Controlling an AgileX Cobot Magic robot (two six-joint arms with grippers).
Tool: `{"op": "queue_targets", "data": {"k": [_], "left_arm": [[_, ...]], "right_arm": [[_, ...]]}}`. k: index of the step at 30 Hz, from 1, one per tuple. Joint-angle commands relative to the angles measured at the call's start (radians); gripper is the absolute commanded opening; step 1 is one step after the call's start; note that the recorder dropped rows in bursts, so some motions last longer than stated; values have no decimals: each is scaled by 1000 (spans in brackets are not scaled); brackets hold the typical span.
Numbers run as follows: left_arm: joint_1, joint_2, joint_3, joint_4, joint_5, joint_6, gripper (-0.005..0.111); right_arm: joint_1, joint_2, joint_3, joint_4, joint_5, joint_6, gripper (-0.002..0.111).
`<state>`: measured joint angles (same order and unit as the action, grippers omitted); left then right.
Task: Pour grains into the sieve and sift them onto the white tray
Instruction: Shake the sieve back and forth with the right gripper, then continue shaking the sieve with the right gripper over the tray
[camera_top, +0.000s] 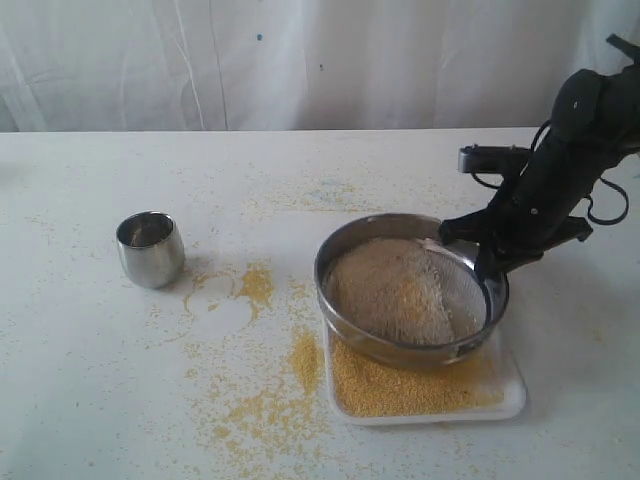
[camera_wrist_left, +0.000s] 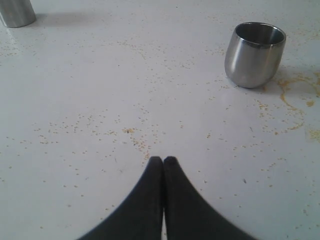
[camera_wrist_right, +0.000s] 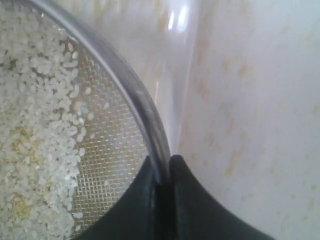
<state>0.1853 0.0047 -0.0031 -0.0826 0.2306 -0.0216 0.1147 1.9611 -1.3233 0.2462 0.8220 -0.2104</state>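
The steel sieve (camera_top: 345, 262) hangs tilted over the white tray (camera_top: 510, 400), its mesh heaped with pale coarse grains (camera_top: 390, 290). Fine yellow grains (camera_top: 395, 390) lie in a layer on the tray beneath it. My right gripper (camera_top: 487, 262) is shut on the sieve's right rim; in the right wrist view the rim (camera_wrist_right: 135, 100) runs between the two black fingers of the right gripper (camera_wrist_right: 165, 161), with white grains (camera_wrist_right: 35, 125) on the mesh. My left gripper (camera_wrist_left: 163, 160) is shut on nothing, low over the tabletop. It is out of the exterior view.
A small steel cup (camera_top: 150, 248) stands upright at the left, also seen as the cup (camera_wrist_left: 254, 54) in the left wrist view. Spilled yellow grains (camera_top: 260, 400) are scattered over the table left of the tray. Another steel object (camera_wrist_left: 16, 12) shows at a corner of the left wrist view.
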Motion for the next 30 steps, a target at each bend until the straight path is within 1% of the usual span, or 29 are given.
{"op": "queue_targets", "data": {"k": [1,2,3,5,6,7,9,11,12,13,15,17,18,20,21,22,23,24,26,27,28,29,30], "left_arm": [[1,-5,3,-5,0,0,0],[1,-5,3,-5,0,0,0],[1,-5,3,-5,0,0,0],[1,-5,3,-5,0,0,0],[1,-5,3,-5,0,0,0],[1,-5,3,-5,0,0,0],[1,-5,3,-5,0,0,0],[1,-5,3,-5,0,0,0],[1,-5,3,-5,0,0,0],[1,-5,3,-5,0,0,0],[1,-5,3,-5,0,0,0],[1,-5,3,-5,0,0,0],[1,-5,3,-5,0,0,0],[1,-5,3,-5,0,0,0],[1,-5,3,-5,0,0,0],[1,-5,3,-5,0,0,0],[1,-5,3,-5,0,0,0],[1,-5,3,-5,0,0,0],[1,-5,3,-5,0,0,0],[1,-5,3,-5,0,0,0],[1,-5,3,-5,0,0,0],[1,-5,3,-5,0,0,0],[1,-5,3,-5,0,0,0]], "right_arm": [[-9,-37,-7,23,182,99,0],[-6,-41,8,22,233,77,0],[-6,-43,13,23,222,43,0],[-6,-43,18,7,59,-37,0],[-6,-41,18,-8,-3,-32,0],[-8,-41,18,-13,-27,2,0],[-8,-52,18,-13,70,55,0],[-6,-62,42,-15,225,55,0],[-6,-64,52,-15,238,53,0],[-6,-64,54,-18,192,32,0],[-6,-59,54,-17,-6,7,0],[-6,-58,54,-8,-134,73,0],[-6,-60,47,7,-89,139,0],[-4,-64,59,16,87,143,0],[5,-63,101,3,127,52,0],[5,-55,109,3,-27,-28,0],[5,-53,109,3,-95,-28,0],[5,-58,109,5,-98,14,0],[7,-79,127,19,18,82,0],[12,-86,132,24,-12,65,0],[12,-89,132,22,-145,33,0],[12,-89,132,24,-212,31,0],[12,-90,124,38,-178,80,0]]}}
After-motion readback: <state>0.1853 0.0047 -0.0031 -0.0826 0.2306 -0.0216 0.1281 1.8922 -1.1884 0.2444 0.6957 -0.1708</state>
